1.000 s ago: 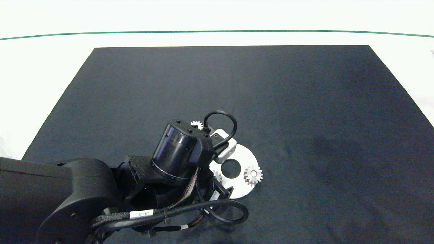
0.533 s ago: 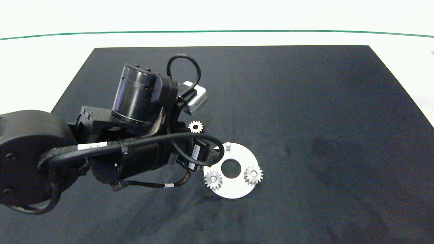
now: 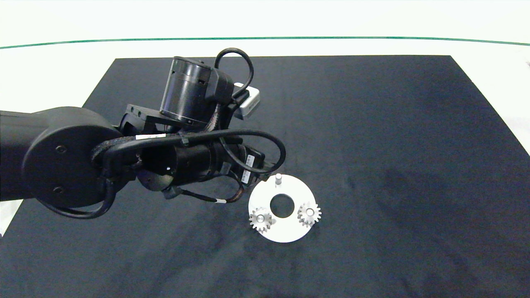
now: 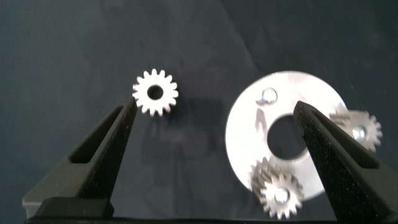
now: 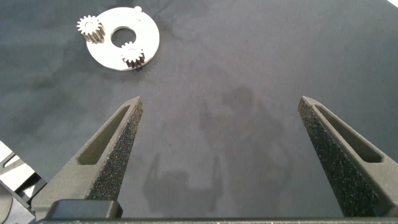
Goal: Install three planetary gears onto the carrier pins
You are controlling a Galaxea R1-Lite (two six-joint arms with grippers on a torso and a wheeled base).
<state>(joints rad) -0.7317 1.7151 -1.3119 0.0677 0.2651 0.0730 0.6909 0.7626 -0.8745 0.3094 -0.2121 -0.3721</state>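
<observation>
**Left gripper open over loose gear; two of three pins fitted**

The left gripper [image 4: 214, 112] is spread wide, its two grey fingers [image 4: 102, 149] well apart, and it grips nothing. In the left wrist view the loose gear [image 4: 155, 93] lies flat on the black mat [image 3: 372, 124] just beside the tip of one finger; whether that tip touches the teeth cannot be told. The other finger crosses in front of the white disc [image 4: 249, 134], partly covering one mounted gear at its rim.

In the head view the left arm [image 3: 124, 153] reaches in over the mat, its wrist body hanging just beside the disc [image 3: 285, 231] and hiding the loose gear from that camera.

The disc lies flat on the mat. Two gears are seated on their pins: one [image 3: 260, 219] at the near-left of the disc, one [image 3: 309, 213] at the near-right, each with its pin end showing through the bore. The third pin [image 3: 278, 179], at the far side of the disc, stands upright and bare.

The right gripper [image 5: 221, 109] is outside the head view. Its own wrist view shows the fingers set wide apart, empty, above bare mat, with the disc well away from it.
</observation>
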